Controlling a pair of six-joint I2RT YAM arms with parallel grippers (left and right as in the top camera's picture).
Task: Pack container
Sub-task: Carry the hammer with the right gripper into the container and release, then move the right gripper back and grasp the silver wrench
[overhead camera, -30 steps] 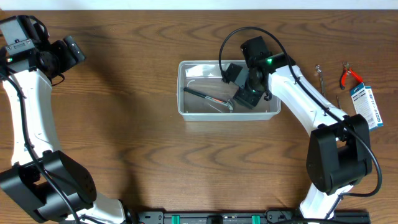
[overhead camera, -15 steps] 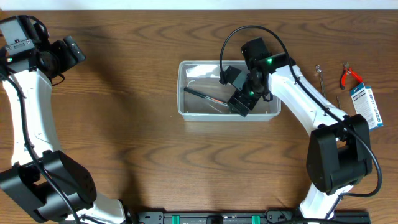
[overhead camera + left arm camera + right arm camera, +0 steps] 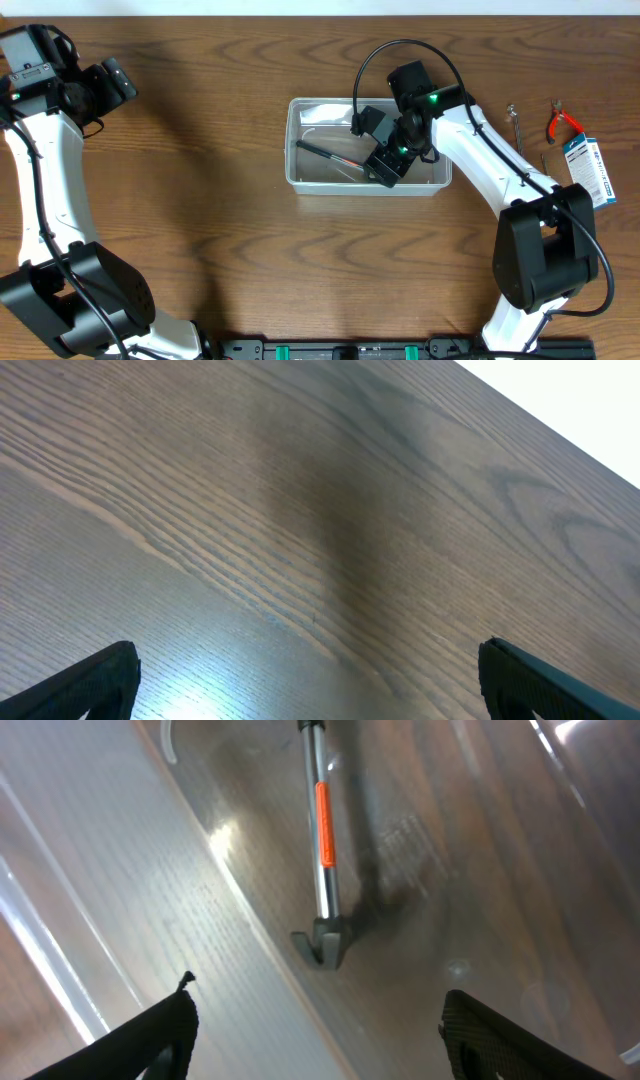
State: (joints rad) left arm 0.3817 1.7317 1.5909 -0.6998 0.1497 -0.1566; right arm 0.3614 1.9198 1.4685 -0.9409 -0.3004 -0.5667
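Observation:
The clear plastic container (image 3: 293, 160) stands mid-table. A slim metal tool with an orange band (image 3: 330, 154) lies on its floor. My right gripper (image 3: 386, 168) hangs inside the container at the front wall, open and empty. In the right wrist view the tool (image 3: 322, 840) lies just ahead of the open right gripper (image 3: 320, 1035), beside the container's wall (image 3: 120, 870). My left gripper (image 3: 126, 80) is far off at the back left, open and empty. The left wrist view shows the left gripper (image 3: 310, 680) over bare wood.
At the far right lie red-handled pliers (image 3: 562, 122), a blue-and-white flat packet (image 3: 588, 170) and a small metal tool (image 3: 514, 120). The right arm's cable loops over the container's back edge.
My right gripper has shifted a little to the front left inside the container and now covers the tool's head in the overhead view. The tool and left arm have not moved.

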